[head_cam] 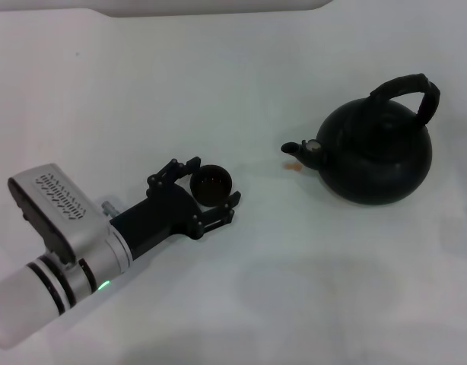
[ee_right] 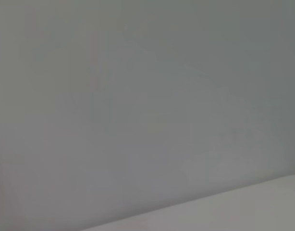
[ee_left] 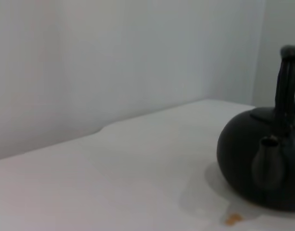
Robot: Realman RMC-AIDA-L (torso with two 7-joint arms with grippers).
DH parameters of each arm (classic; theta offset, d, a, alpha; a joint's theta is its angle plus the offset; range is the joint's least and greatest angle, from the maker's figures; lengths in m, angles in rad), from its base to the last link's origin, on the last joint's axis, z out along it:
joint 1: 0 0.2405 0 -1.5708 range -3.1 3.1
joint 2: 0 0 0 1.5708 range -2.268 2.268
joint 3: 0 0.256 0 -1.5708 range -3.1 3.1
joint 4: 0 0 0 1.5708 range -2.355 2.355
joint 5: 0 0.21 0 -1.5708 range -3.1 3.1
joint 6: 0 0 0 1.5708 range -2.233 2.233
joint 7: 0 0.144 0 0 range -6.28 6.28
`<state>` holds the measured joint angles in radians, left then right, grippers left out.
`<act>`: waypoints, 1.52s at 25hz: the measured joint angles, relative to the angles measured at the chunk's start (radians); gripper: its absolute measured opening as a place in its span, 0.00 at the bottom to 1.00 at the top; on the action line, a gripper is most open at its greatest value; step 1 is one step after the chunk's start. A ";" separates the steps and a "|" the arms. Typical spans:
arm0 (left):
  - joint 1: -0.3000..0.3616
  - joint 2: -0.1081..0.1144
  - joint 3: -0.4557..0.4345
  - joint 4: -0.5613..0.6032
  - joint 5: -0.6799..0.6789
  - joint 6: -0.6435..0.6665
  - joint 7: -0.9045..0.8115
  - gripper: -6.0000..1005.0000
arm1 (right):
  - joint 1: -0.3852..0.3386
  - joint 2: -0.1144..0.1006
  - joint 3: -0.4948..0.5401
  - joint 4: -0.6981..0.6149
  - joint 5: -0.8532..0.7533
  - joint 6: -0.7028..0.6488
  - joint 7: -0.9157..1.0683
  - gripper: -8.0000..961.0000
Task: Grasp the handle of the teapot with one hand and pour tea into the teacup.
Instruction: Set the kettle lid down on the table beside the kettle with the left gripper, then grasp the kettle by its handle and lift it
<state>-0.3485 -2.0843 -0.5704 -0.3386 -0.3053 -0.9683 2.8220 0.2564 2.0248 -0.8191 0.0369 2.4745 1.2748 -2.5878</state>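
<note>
The black teapot [head_cam: 378, 156] stands upright on the white table at the right, with its arched handle [head_cam: 412, 87] on top and its spout [head_cam: 298, 148] pointing left. The tiny dark teacup [head_cam: 211, 185] stands left of the spout, between the fingers of my left gripper [head_cam: 213, 182], which are open around it. The cup's inside looks dark; I cannot tell whether tea is in it. The left wrist view shows the teapot [ee_left: 263, 163], its handle [ee_left: 287, 86] and spout [ee_left: 268, 161] ahead. The right gripper is out of view.
A small orange-tan tea stain [head_cam: 292, 166] lies on the table just below the spout tip; it also shows in the left wrist view [ee_left: 232, 219]. The table's far edge [head_cam: 218, 11] runs along the back. The right wrist view shows a grey wall and a strip of the white table.
</note>
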 joint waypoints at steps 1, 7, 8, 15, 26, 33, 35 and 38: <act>0.003 0.000 0.000 0.002 -0.002 -0.022 0.000 0.89 | 0.000 0.000 0.000 0.000 0.000 0.000 0.000 0.82; 0.038 0.004 -0.037 0.027 -0.013 -0.197 0.000 0.89 | 0.000 0.000 0.000 0.000 -0.001 0.000 0.000 0.82; 0.046 0.004 -0.054 0.036 -0.014 -0.228 0.001 0.89 | -0.001 0.000 0.000 0.000 -0.002 0.000 0.000 0.82; 0.132 0.002 -0.186 0.068 -0.052 -0.392 0.000 0.89 | -0.011 -0.006 -0.007 -0.003 -0.005 0.077 0.082 0.82; 0.229 0.001 -0.225 0.104 -0.470 -0.409 -0.011 0.89 | -0.143 -0.025 -0.138 -0.344 -0.203 0.119 0.382 0.82; 0.237 0.004 -0.226 0.134 -0.570 -0.408 -0.012 0.89 | -0.278 -0.015 -0.132 -0.784 -0.476 -0.056 0.825 0.81; 0.232 0.004 -0.226 0.139 -0.573 -0.408 -0.012 0.89 | -0.305 -0.014 -0.133 -0.895 -0.550 -0.081 0.931 0.81; 0.224 0.003 -0.226 0.139 -0.573 -0.404 -0.012 0.89 | -0.346 -0.011 -0.143 -1.084 -0.701 -0.120 1.111 0.81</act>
<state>-0.1248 -2.0810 -0.7962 -0.1993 -0.8787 -1.3722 2.8104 -0.0897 2.0139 -0.9619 -1.0467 1.7733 1.1553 -1.4769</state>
